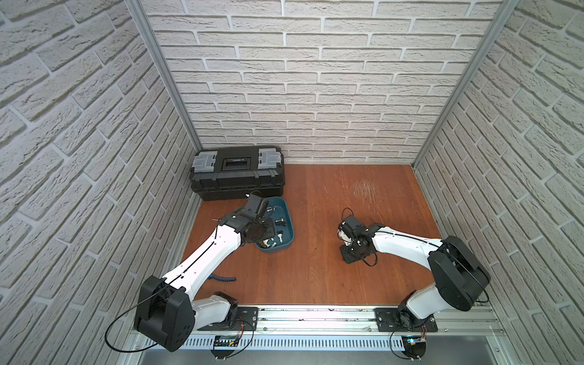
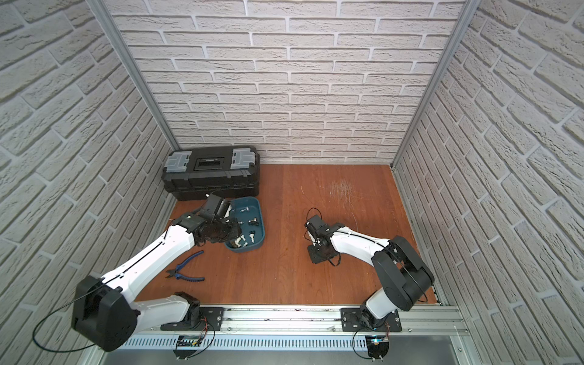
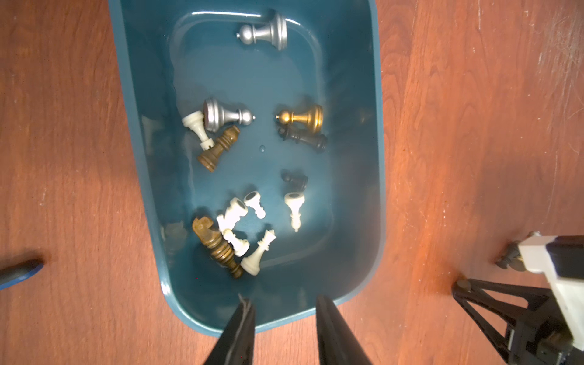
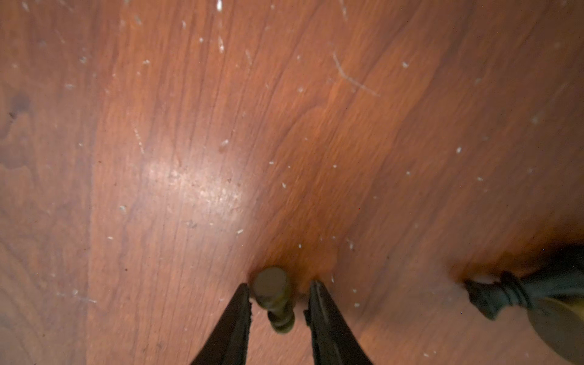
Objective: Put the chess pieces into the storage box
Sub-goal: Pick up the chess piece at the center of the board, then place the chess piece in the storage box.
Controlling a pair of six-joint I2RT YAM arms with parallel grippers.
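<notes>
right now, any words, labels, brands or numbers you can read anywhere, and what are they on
No text can be read in any view.
black toolbox: a pale smear in the lid's handle recess, too small and blurred to tell whether it is lettering.
storage box: no label visible.
chess pieces: no markings visible.

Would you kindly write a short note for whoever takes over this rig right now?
Left pincer: open, empty, over one end of the blue box.
Right pincer: open, astride a dark piece lying on the table, not yet gripping.
Done: over a dozen chess pieces lie in the box.
Left: that one, plus a second dark piece beside it.
</notes>
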